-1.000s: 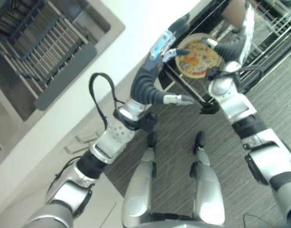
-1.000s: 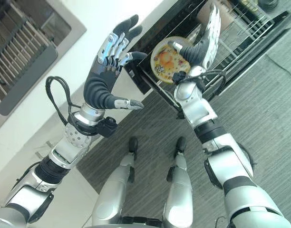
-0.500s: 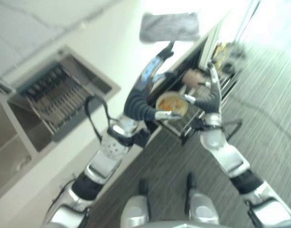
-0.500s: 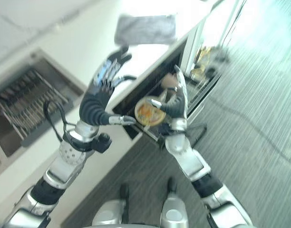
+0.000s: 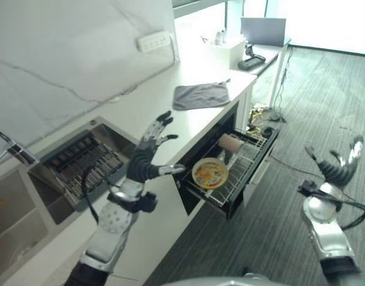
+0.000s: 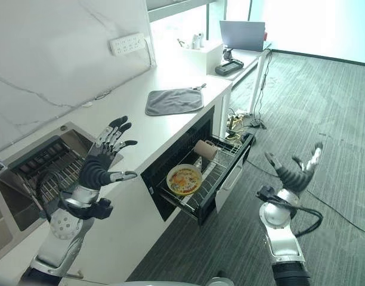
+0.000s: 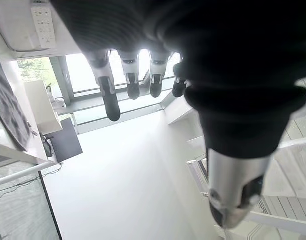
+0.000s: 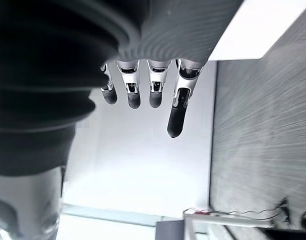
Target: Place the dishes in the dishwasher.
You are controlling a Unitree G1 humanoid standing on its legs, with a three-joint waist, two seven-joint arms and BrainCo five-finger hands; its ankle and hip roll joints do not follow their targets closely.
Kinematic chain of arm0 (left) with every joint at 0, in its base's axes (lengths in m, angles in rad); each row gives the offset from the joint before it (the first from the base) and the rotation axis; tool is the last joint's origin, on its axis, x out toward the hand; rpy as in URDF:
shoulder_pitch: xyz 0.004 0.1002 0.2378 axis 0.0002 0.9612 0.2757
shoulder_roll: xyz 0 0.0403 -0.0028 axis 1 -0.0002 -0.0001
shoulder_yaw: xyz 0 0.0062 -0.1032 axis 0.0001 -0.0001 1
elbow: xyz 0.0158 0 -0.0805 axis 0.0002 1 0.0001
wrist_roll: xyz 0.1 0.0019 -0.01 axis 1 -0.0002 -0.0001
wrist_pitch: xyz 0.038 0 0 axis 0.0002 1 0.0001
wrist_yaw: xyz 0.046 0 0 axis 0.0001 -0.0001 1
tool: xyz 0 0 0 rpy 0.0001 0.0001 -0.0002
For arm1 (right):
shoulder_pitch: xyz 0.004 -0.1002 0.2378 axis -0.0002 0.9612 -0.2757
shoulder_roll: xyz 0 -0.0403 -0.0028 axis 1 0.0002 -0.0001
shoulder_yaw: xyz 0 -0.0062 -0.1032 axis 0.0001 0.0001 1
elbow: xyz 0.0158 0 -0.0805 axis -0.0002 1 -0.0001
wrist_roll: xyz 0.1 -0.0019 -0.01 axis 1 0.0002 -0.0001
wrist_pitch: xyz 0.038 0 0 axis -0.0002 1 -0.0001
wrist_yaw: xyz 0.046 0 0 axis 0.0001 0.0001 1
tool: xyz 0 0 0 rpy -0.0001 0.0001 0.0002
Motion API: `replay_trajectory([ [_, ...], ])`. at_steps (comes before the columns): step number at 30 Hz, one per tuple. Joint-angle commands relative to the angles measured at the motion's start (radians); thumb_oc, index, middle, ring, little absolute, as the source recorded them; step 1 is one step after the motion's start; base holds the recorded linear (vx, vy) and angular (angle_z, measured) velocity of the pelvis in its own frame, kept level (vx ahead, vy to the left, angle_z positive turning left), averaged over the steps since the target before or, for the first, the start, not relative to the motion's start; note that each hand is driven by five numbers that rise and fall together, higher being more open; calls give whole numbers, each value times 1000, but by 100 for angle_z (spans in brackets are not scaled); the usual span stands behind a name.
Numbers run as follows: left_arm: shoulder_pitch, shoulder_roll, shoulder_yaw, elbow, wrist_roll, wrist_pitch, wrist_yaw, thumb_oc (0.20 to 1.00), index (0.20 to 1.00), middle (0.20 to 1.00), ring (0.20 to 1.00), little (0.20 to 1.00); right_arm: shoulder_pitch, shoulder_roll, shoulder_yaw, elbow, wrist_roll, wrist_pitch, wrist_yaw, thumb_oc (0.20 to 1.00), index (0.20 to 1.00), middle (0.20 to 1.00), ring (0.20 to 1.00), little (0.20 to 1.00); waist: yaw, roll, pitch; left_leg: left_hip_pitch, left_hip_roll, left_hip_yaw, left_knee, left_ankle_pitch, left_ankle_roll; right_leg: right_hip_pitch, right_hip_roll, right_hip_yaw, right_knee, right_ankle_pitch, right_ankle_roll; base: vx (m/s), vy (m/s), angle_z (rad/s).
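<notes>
Right hand [image 6: 296, 176] now hangs out over the floor, right of the pulled-out dishwasher rack [image 6: 207, 179], fingers spread and empty. A second ago it sat against the plate at the rack; it has since let go and drawn well clear. Head camera has also swung up and back, so most of the apparent shift is the view, not the objects.

Left hand [image 6: 102, 161] raised above the counter [image 6: 152, 128], between sink [image 5: 33, 196] and rack, fingers splayed, holding nothing. Same open pose as before, no contact with anything.

Plate [image 6: 183, 179], yellow-orange patterned, rests in the near-left part of the rack, leaning rather than flat as far as can be judged. Behind it, toward the far end of the rack, a brownish cup [image 6: 203, 149] lies on its side. Grey cloth [image 6: 173, 101] lies on the counter beyond the dishwasher opening.

Judgement: plate placement looks done, both hands free. Rack stands open. What remains is likely any further dishes, not identifiable from here, or pushing the rack in.
</notes>
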Motion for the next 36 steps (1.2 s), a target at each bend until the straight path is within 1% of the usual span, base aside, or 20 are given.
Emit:
replay_trajectory([
  [1,-41,24,12,-16,-55,-75,-25,1000,1000,1000,1000,1000,-59,14,-10,-13,88,-77,19,1000,1000,1000,1000,1000,6,-3,11,-14,18,92,60,3,26,29,-27,-40,85,-50,-4,77,4,5],
  [5,-50,15,-19,6,-59,-58,-19,1000,1000,1000,1000,1000,-74,39,4,121,213,-78,75,1000,1000,1000,1000,1000,12,16,18,-25,10,80,67,3,26,19,-35,-41,93,-52,-4,55,28,7],
  [6,-50,15,-19,6,-59,-58,-19,1000,1000,1000,1000,1000,-74,39,4,121,213,-78,75,1000,1000,1000,1000,1000,12,16,18,-25,10,80,67,3,26,19,-35,-41,93,-52,-4,59,72,1],
  [7,-62,5,-45,17,-46,-61,-5,1000,1000,1000,1000,1000,-96,45,16,195,260,-93,98,1000,1000,1000,1000,1000,17,30,26,-46,2,69,85,-1,25,3,-41,-37,108,-60,-6,39,106,-1],
  [9,-89,-11,-77,19,-32,-66,30,1000,1000,1000,1000,1000,-130,32,23,250,313,-98,117,1000,1000,1000,1000,1000,22,56,42,-83,-11,54,109,-3,24,-30,-52,-35,136,-71,-9,-17,184,-5],
  [11,-152,-33,-129,33,-20,-77,90,1000,1000,1000,1000,1000,-206,3,28,347,389,-100,166,1000,1000,1000,1000,1000,30,99,74,-149,-38,34,141,-7,27,-89,-68,-26,172,-83,-11,-130,230,1],
  [13,-200,-41,-152,40,-13,-85,121,1000,1000,1000,1000,1000,-275,-12,30,409,444,-86,205,1000,1000,1000,1000,1000,36,117,101,-186,-53,24,152,-5,31,-121,-71,-17,182,-85,-14,-161,122,9],
  [14,-214,-43,-157,41,-10,-86,129,1000,1000,1000,1000,1000,-294,-16,31,423,450,-82,213,1000,1000,1000,1000,1000,37,121,109,-195,-56,21,154,-5,31,-129,-71,-13,184,-85,-14,-233,80,11],
  [15,-283,-46,-170,42,-1,-82,157,1000,1000,1000,1000,1000,-415,-39,39,495,451,-51,250,1000,1000,1000,1000,1000,44,133,156,-242,-67,3,173,-1,31,-171,-74,-4,205,-88,-20,-164,46,8],
  [17,-305,-48,-173,40,-4,-72,162,1000,1000,1000,1000,1000,-459,-47,48,516,451,-36,264,1000,1000,1000,1000,1000,46,136,174,-256,-70,-1,181,0,31,-186,-76,-3,215,-88,-22,-106,35,3],
  [19,-329,-47,-177,39,-4,-66,171,1000,1000,1000,1000,1000,-515,-56,59,543,481,-22,281,1000,1000,1000,1000,1000,48,138,198,-283,-74,-6,197,-1,32,-216,-79,0,233,-90,-25,-102,22,2],
  [21,-363,-43,-181,37,-2,-56,187,1000,1000,1000,1000,1000,-579,-71,73,577,501,1,321,1000,1000,1000,1000,1000,50,137,227,-321,-75,-13,218,0,32,-260,-82,6,257,-90,-27,-140,1,-4],
  [23,-398,-34,-181,39,2,-57,193,1000,1000,1000,1000,1000,-646,-83,90,620,531,7,364,1000,1000,1000,1000,1000,59,129,260,-369,-75,-20,243,0,35,-314,-83,13,285,-90,-29,-180,-39,-7],
  [25,-439,-16,-178,46,13,-57,190,1000,1000,1000,1000,1000,-728,-97,111,671,576,31,443,1000,1000,1000,1000,1000,76,114,294,-420,-70,-26,263,6,37,-369,-80,12,314,-86,-29,-182,-95,2],
  [26,-444,-14,-178,47,14,-57,190,1000,1000,1000,1000,1000,-737,-97,113,677,580,30,447,1000,1000,1000,1000,1000,78,112,297,-425,-70,-26,266,6,37,-376,-80,12,317,-86,-29,-147,-116,9],
  [28,-481,6,-177,50,18,-52,186,1000,1000,1000,1000,1000,-805,-106,142,709,580,34,502,1000,1000,1000,1000,1000,93,98,324,-467,-67,-34,282,13,39,-418,-77,13,338,-78,-28,-124,-97,16],
  [30,-500,14,-173,47,22,-42,178,1000,1000,1000,1000,1000,-840,-109,163,714,575,30,527,1000,1000,1000,1000,1000,102,87,337,-493,-68,-44,292,18,40,-440,-73,15,345,-73,-27,-84,-68,10],
  [31,-500,14,-173,47,22,-42,178,1000,1000,1000,1000,1000,-840,-109,163,714,575,30,527,1000,1000,1000,1000,1000,102,87,337,-493,-68,-44,292,18,40,-440,-73,15,345,-73,-27,-74,-59,9],
  [33,-520,23,-167,43,30,-31,165,1000,1000,1000,1000,1000,-879,-102,194,704,567,26,562,1000,1000,1000,1000,1000,116,70,350,-513,-67,-48,292,27,40,-460,-71,8,348,-64,-24,-75,-60,6],
  [36,-546,37,-157,53,30,-23,149,1000,1000,1000,1000,1000,-920,-83,225,683,555,38,585,1000,1000,1000,1000,1000,133,52,359,-536,-63,-51,301,33,40,-478,-72,-6,355,-55,-21,-41,-60,8],
])
